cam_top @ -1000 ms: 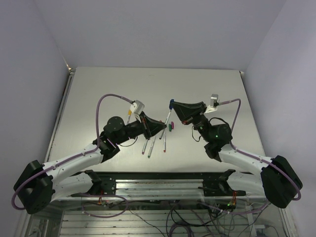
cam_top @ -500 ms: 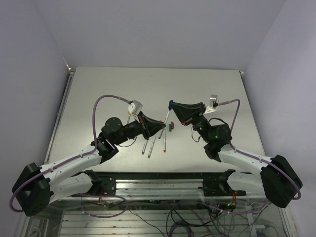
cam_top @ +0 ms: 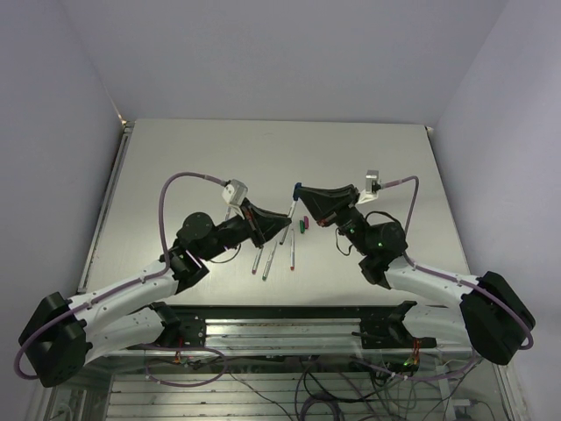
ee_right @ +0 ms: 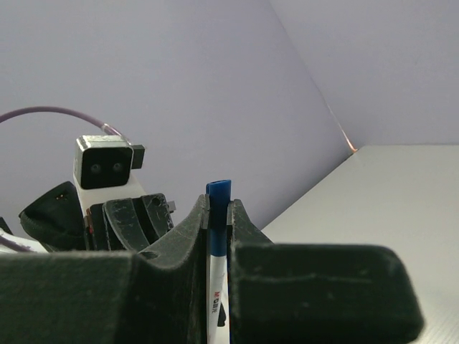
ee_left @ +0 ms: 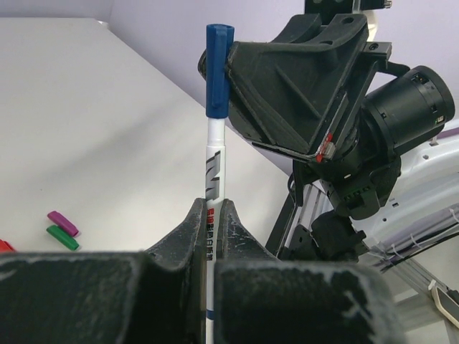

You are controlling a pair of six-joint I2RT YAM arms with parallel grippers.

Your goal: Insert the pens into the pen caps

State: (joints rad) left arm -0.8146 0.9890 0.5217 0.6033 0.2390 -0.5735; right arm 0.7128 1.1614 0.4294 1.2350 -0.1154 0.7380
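A pen (ee_left: 214,154) was held above the table (ee_left: 86,107), its upper end seated inside the blue cap (ee_left: 218,68). Lower down, its barrel was clamped between the closed fingers of the left gripper (ee_left: 213,215). The blue cap was pinched between the fingers of the right gripper (ee_right: 217,215). In the top view, the 2 grippers were seen tip to tip over the middle of the table. 3 other pens (cam_top: 269,256) were laid side by side near the left gripper. A purple cap (ee_left: 63,223) and a green cap (ee_left: 62,238) were seen just beside each other on the table.
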